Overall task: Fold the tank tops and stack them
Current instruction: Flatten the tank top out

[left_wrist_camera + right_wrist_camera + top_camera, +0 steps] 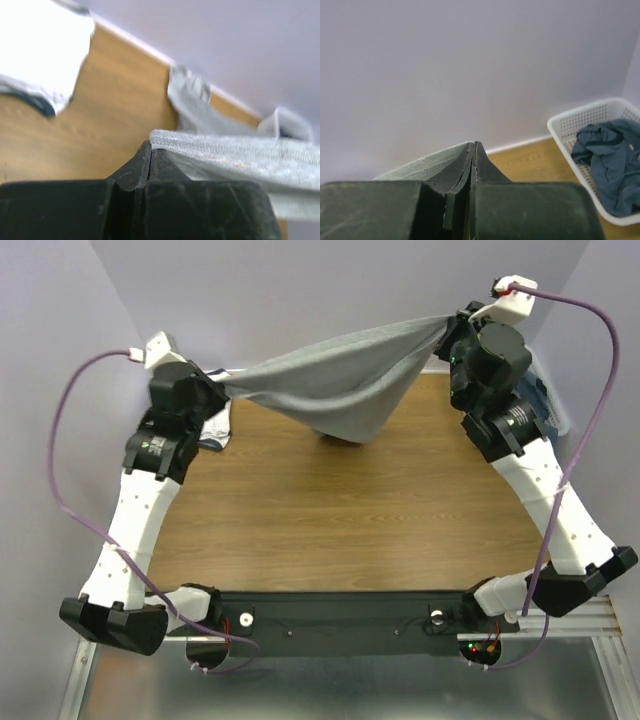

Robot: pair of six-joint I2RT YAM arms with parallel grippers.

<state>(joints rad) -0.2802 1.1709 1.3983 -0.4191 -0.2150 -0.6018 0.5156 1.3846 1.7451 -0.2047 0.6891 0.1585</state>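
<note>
grey tank top (335, 390) held up over wood table (350, 520), L gripper (151, 150) clamped on one edge, R gripper (473, 150) clamped on opp. edge, blue top (610, 160) in white basket (570, 122)

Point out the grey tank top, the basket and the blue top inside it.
grey tank top (335, 390): overhead view, middle of the hanging cloth.
basket (590, 113): right wrist view, its far lattice wall.
blue top (607, 152): right wrist view, middle of the crumpled cloth.

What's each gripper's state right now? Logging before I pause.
Left gripper: shut on the grey tank top.
Right gripper: shut on the grey tank top.
</note>
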